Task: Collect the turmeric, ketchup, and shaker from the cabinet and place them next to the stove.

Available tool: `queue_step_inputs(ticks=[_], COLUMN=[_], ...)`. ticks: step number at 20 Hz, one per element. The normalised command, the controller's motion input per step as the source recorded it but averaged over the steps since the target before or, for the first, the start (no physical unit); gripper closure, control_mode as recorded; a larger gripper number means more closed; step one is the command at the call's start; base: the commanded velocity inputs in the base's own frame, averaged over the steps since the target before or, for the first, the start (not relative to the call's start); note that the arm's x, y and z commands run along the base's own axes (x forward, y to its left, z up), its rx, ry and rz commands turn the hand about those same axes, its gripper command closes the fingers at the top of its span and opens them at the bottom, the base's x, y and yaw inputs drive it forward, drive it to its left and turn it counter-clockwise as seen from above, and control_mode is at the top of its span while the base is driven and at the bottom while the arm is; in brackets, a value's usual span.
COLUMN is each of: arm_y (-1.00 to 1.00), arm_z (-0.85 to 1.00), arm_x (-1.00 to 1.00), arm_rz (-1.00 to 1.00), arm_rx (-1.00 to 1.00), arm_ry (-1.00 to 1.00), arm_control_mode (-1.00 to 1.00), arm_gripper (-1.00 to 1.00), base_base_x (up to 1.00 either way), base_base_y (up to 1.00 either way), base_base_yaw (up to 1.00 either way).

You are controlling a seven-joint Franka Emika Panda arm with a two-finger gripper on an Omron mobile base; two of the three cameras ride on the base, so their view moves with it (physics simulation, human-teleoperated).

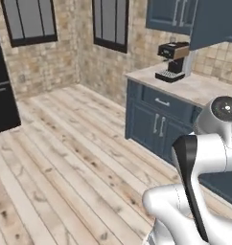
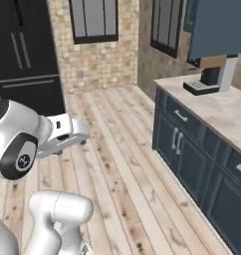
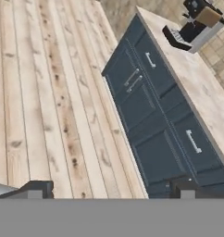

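coffee machine on counter | wall cabinet above | drawers below counter

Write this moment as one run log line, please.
hand: open, empty | over floor beside counter | cabinet: open

Open plank floor lies free left of the counter; a coffee machine occupies its far end.

Looking like a home kitchen: dark blue panelled base cabinets, pale stone counter, black-and-silver coffee machine, tall black fridge.
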Motion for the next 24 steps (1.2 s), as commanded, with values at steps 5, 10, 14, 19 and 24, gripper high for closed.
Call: queue_step_inputs(ticks=[5, 10, 14, 19, 24], arm_y=[0.0, 0.0, 0.0, 0.0, 0.0], arm_z=[0.0, 0.0, 0.0, 0.0, 0.0], arm_x=[0.0, 0.0, 0.0, 0.0, 0.0], arm_rz=[0.0, 0.0, 0.0, 0.0, 0.0], arm_rx=[0.0, 0.0, 0.0, 0.0, 0.0], arm_ry=[0.0, 0.0, 0.0, 0.0, 0.0], arm_control_mode=[1.0, 1.0, 1.0, 1.0, 1.0], arm_gripper=[-1.0, -1.0, -1.0, -1.0, -1.0], base_base_x=[0.39, 0.66, 0.81, 0.86, 0.88], base_base_y=[0.02, 0.09, 0.16, 0.2, 0.2], base_base_yaw=[-0.65, -0.55, -0.48, -0.43, -0.4])
